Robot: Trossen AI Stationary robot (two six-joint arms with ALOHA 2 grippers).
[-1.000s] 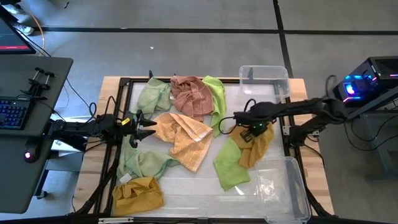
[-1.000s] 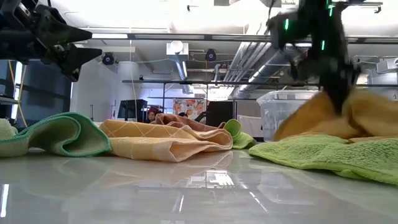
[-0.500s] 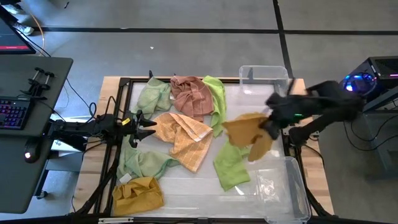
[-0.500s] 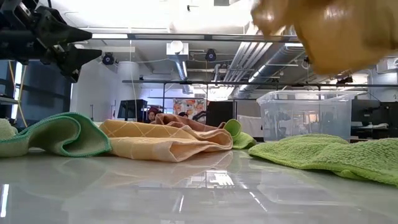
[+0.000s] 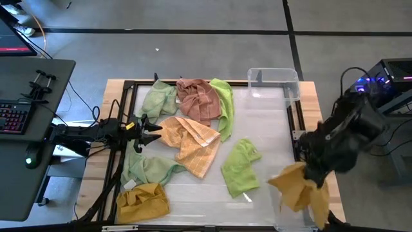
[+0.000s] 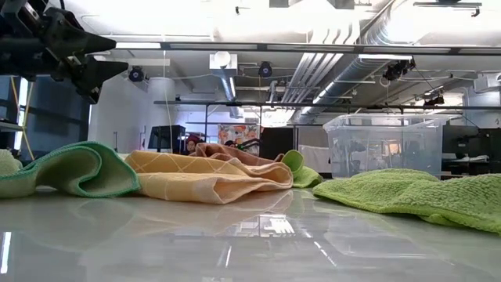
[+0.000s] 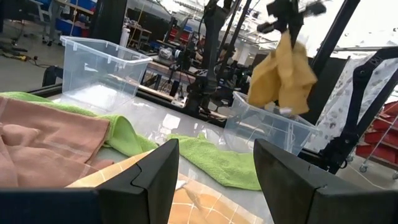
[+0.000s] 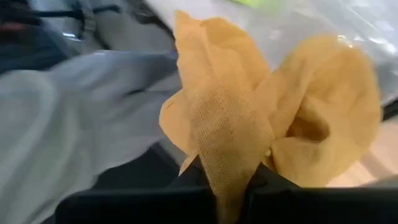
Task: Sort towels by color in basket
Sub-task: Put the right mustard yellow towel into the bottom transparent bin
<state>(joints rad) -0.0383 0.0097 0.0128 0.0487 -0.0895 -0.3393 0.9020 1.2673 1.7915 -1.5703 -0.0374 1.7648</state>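
My right gripper [image 5: 310,177] is shut on a mustard yellow towel [image 5: 295,191], high over the near clear bin [image 5: 302,216]. The left wrist view shows that towel [image 7: 283,68] dangling above the bin [image 7: 267,130]. My left gripper [image 5: 152,132] hovers open at the table's left, beside the peach-orange towel [image 5: 190,143]. Lying flat on the table are two pale green towels [image 5: 158,100] [image 5: 145,169], a dusty pink towel [image 5: 196,96], two bright green towels [image 5: 223,103] [image 5: 241,169] and a second mustard towel [image 5: 141,202]. My right gripper pinches the mustard towel between its two fingers at a bunched fold [image 8: 231,177], several layers thick. The fingers come from above, pointing down. The towel is lifted clear and hangs slack below them [image 7: 280,78], over the near bin.
A second clear bin [image 5: 273,80] stands at the table's far right corner. A dark frame [image 5: 129,87] borders the white work surface. A desk with a keyboard [image 5: 16,119] is off the left edge. Bare surface lies along the near edge [image 6: 250,243].
My right gripper has lifted the mustard towel off the bright green towel at mid-right and carried it up, then toward the table's right and near edges, over the near bin. The bright green towel stays behind, uncovered.
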